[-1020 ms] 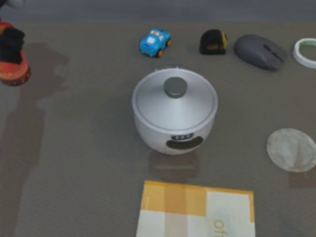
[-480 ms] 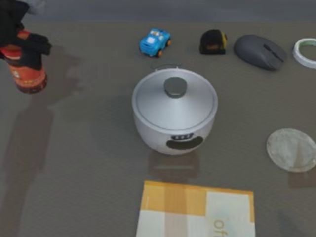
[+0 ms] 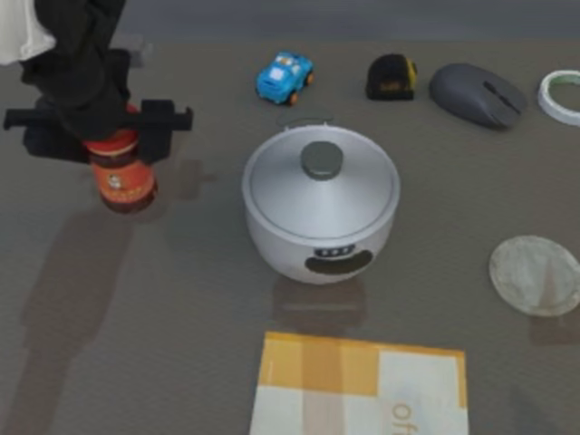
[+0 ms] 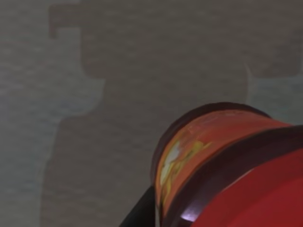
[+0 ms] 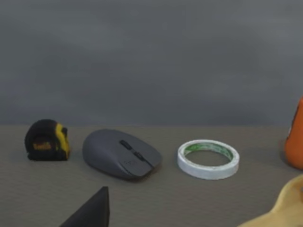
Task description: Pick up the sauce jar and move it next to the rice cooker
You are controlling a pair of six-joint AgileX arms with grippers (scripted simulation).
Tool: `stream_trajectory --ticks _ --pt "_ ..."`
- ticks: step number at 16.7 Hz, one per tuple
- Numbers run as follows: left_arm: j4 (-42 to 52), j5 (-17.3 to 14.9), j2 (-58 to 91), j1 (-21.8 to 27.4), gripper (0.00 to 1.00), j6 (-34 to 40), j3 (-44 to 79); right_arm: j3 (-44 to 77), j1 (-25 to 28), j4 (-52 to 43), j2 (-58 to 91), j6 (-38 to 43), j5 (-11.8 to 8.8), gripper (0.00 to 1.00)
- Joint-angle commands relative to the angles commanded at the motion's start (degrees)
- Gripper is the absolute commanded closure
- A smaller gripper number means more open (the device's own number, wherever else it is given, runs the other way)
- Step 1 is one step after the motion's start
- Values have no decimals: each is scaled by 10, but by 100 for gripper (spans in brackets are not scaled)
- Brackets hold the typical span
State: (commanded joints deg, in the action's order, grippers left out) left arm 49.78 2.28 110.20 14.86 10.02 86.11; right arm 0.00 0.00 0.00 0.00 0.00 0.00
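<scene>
The sauce jar, with a red lid and an orange-red label, hangs upright in my left gripper, which is shut on its upper part from above. It is left of the rice cooker, a good gap away, and casts a shadow on the table below. The left wrist view shows the jar's lid and label at the lower right, with grey table beyond. The silver-white cooker stands mid-table, its dark panel facing the front. My right arm is out of the top view; a dark part of it shows in the right wrist view.
Along the back edge lie a blue toy car, a black-yellow tape measure, a grey mouse and a white tape roll. A flat grey disc lies at the right. An orange-white booklet lies in front of the cooker.
My left gripper has carried the jar from the far left edge rightward and toward the front, closer to the cooker. Nothing else has moved.
</scene>
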Motion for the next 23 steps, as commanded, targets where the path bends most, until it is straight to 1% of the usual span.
stream_trajectory --ticks 2,4,9,15,20,23 --pt "-20 16 -11 23 100 48 -27 0 0 0 0 0 0 0" --pt "-31 25 -17 35 100 71 -41 0 0 0 0 0 0 0" --pt "-33 24 -14 34 100 71 -42 0 0 0 0 0 0 0" --pt "-118 23 29 32 100 68 -80 0 0 0 0 0 0 0" --pt "-128 23 35 32 100 67 -85 0 0 0 0 0 0 0" --pt "-128 23 35 32 77 67 -85 0 0 0 0 0 0 0"
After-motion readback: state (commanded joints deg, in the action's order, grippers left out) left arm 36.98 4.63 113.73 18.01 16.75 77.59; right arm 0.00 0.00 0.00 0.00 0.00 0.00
